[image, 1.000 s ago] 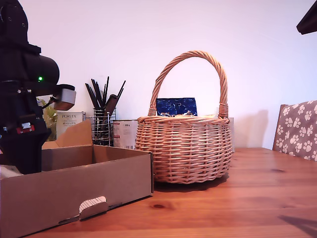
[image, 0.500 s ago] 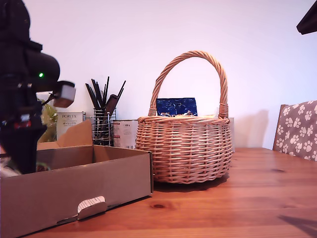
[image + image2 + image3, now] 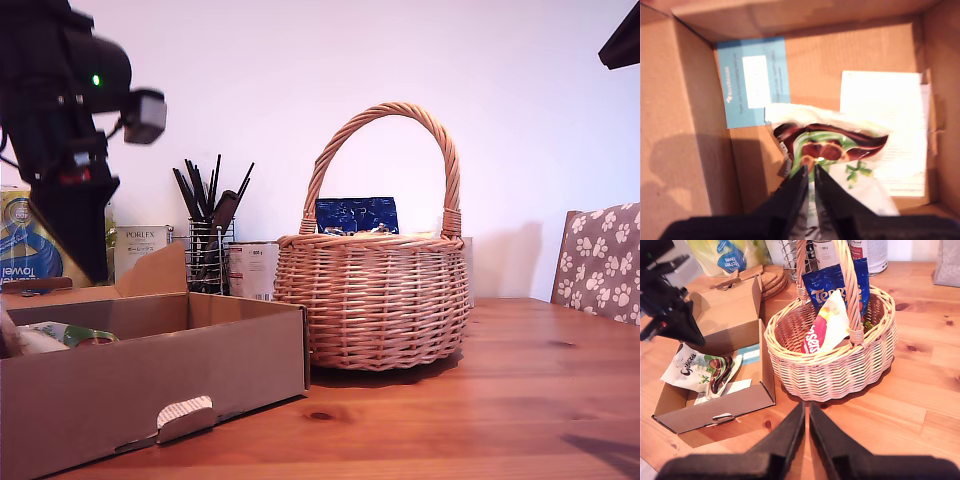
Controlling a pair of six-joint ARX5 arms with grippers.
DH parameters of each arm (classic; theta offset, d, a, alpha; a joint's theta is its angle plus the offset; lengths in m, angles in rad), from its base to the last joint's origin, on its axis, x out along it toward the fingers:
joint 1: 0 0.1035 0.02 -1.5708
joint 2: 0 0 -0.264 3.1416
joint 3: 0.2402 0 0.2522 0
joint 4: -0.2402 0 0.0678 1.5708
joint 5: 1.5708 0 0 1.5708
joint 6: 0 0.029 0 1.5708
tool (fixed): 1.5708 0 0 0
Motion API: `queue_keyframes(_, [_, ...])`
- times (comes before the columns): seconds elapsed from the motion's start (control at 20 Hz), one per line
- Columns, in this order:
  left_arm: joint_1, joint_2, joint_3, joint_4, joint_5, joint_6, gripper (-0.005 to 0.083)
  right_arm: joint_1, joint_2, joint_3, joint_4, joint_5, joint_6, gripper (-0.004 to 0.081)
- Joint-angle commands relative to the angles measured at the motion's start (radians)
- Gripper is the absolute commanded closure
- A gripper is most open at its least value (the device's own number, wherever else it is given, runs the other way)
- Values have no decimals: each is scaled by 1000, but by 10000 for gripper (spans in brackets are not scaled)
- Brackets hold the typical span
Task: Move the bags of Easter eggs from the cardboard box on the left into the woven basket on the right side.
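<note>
The cardboard box (image 3: 150,385) sits at the exterior view's left. A white-green bag of Easter eggs (image 3: 697,371) lies in it, propped against one wall (image 3: 62,335) (image 3: 832,145). My first gripper (image 3: 810,172) hovers above that bag with its fingers shut and nothing seen between them; its arm (image 3: 70,150) stands over the box. The woven basket (image 3: 375,300) (image 3: 832,365) holds a blue bag (image 3: 356,214) (image 3: 837,287) and a cream and red bag (image 3: 827,330). My second gripper (image 3: 806,412) is shut and empty, high over the table in front of the basket.
A blue card (image 3: 754,80) and a white sheet (image 3: 885,125) lie on the box floor. Behind the box stand a kitchen towel pack (image 3: 25,250), a Porlex carton (image 3: 140,250), a wire utensil holder (image 3: 205,250) and a tin (image 3: 252,270). A paw-print chair (image 3: 605,260) is at the exterior view's right.
The first arm has risen out of the box and shifted a little toward the exterior view's right. The white-green bag, hidden behind it before, now shows in the box.
</note>
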Motion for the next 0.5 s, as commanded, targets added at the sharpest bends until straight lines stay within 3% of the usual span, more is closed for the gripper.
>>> queue_keyframes(0.0, [2, 15, -4, 5, 15, -50, 406, 5, -1, -14, 7, -1, 1, 783])
queue_keyframes(0.05, [4, 18, -4, 11, 15, -49, 196, 5, -1, -14, 8, -1, 1, 783])
queue_keyframes(0.1, [4, 18, -5, 12, 16, -49, 58, 5, -1, -14, 8, -1, 1, 783])
queue_keyframes(0.15, [3, 21, -5, 14, 23, -47, 13, 5, -1, -14, 11, -1, 1, 783])
queue_keyframes(0.45, [3, 122, -5, 36, 21, -47, 13, 5, -1, -14, 15, -1, 2, 783])
